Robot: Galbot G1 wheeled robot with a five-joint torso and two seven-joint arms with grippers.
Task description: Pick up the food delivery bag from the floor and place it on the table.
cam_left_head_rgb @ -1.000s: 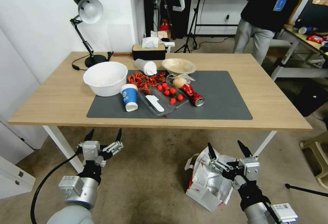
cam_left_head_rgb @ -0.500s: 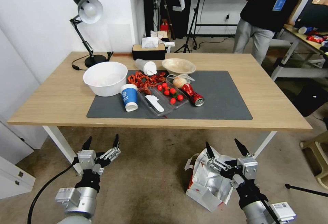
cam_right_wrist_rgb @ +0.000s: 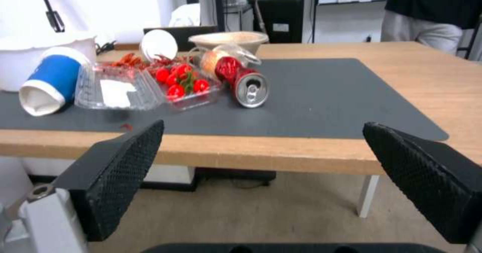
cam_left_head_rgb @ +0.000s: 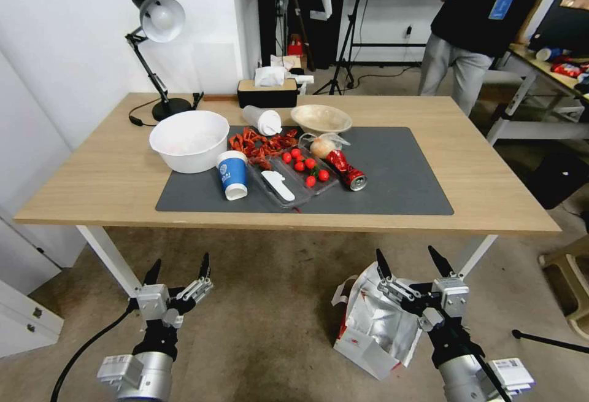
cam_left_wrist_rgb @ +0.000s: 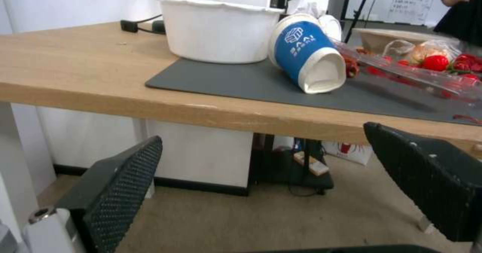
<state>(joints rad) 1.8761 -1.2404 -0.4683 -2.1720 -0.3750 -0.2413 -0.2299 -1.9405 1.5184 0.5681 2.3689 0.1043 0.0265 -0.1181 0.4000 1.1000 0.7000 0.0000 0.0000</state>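
The food delivery bag [cam_left_head_rgb: 374, 322] sits on the floor [cam_left_head_rgb: 270, 304] just in front of the table [cam_left_head_rgb: 110, 181], on the robot's right side, slumped open so the crinkled silver lining faces up and a white strap handle [cam_left_head_rgb: 341, 291] flops off its left edge. Right over it hangs the right gripper [cam_left_head_rgb: 412, 267], jaws spread wide, tips pointing toward the table edge rather than down into the bag. It's above the bag, not touching, as far as I can judge from up here.

Now, to do this grab well: that wrist wants to tip down so the fingers [cam_right_wrist_rgb: 125, 177] straddle something firm. The red-edged rim or a strap looks the better bet, since the foil would likely crumple and slip. A strap pinch would probably let the bag hang straight on the lift.

Over on the other side, the left gripper [cam_left_head_rgb: 178, 269] hovers above bare floor near the white table leg [cam_left_head_rgb: 113, 261], jaws also apart, well away from the bag and idle.

And mind the landing zone. The dark grey mat [cam_left_head_rgb: 405, 175] is crowded at its left: white bowl [cam_left_head_rgb: 189, 140], tipped blue paper cup [cam_left_head_rgb: 233, 173], clear tray of cherry tomatoes [cam_left_head_rgb: 305, 167], crushed red can [cam_left_head_rgb: 347, 170]. The mat's right third lies bare, so that's where I'd aim, lifting well clear of the table edge first.
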